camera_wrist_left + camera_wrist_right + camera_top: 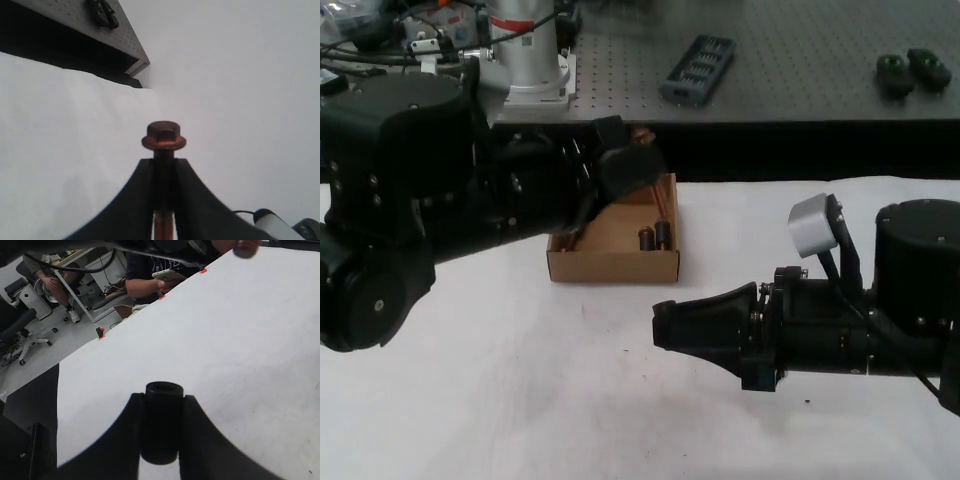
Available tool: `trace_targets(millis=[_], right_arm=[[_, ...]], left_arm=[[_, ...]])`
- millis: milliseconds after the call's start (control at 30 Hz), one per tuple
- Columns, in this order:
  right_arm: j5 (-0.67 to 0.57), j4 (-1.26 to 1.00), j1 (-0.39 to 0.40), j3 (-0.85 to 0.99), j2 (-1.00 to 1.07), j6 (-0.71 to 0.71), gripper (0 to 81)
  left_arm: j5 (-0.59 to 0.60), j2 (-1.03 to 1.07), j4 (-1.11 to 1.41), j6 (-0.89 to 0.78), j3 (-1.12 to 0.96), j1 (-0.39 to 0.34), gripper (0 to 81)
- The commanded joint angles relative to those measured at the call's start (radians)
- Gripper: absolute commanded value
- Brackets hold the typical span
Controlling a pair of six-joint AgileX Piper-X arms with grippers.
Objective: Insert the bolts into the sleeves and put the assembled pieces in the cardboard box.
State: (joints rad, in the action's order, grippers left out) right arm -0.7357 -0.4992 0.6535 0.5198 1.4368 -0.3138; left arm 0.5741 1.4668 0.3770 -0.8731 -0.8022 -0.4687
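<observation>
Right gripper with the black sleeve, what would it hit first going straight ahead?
Nothing near: the right gripper, shut on the sleeve, points across bare white cloth. Farther on, the left arm's big joint seems to lie in that line, though depth is unclear.

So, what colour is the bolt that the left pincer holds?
Coppery brown. The bolt shows best in the left wrist view.
</observation>
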Motion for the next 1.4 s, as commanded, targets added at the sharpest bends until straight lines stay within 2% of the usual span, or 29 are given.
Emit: trace_targets(millis=[0,133,567,767,1067,1367], right_arm=[[0.023,-0.030,-0.005,0.003,-0.015,-0.031,5.7],[0.023,-0.030,-0.005,0.003,-0.015,-0.048,5.7],[0.023,-0.030,-0.005,0.007,-0.015,-0.052,5.7],[0.023,-0.046,-0.015,0.021,-0.015,-0.071,5.7],[0.030,-0.046,-0.094,0.021,-0.015,-0.097,5.7],[0.025,-0.046,-0.068,0.021,-0.015,-0.097,5.7]], left_arm=[[0.097,-0.003,-0.007,-0.016,-0.014,-0.003,0.6],[0.172,-0.003,-0.079,0.060,-0.014,-0.003,0.6],[0.136,-0.003,-0.151,0.198,-0.011,-0.003,0.6],[0.148,-0.003,-0.153,0.200,-0.011,-0.003,0.6],[0.148,-0.003,-0.153,0.192,-0.011,-0.003,0.6],[0.109,-0.003,-0.151,0.165,-0.011,-0.003,0.6]])
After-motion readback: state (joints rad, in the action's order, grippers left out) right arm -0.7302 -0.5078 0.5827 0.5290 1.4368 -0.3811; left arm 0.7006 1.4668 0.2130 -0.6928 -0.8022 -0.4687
